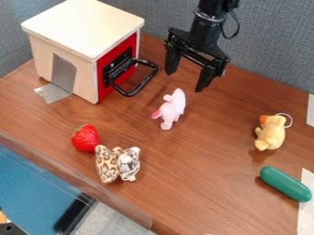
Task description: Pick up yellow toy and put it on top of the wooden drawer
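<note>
With twelve at the view's top edge, the yellow toy (270, 133) lies toward four o'clock from the tool (186, 80), well apart from it. The tool hangs above the worktop (208, 183), its two fingers spread wide with nothing between them. The next move probably calls for a swing toward four, then a descent over the body. The toy's long axis runs from one o'clock, at the head, to seven, at the feet, so the fingers would likely do best closing across its middle, from the nine and three sides.

It looks like a small plush animal, pale yellow and rounded, with an orange beak (264, 119) toward ten o'clock and a thin white loop (291, 120) beside the head at three. It should give softly under a squeeze; the loop might snag a finger. The green thing (286, 183) sits near six from it, likely out of the way. The drawer (83, 25), its flat top bound to take the toy, stands toward ten from the tool.
</note>
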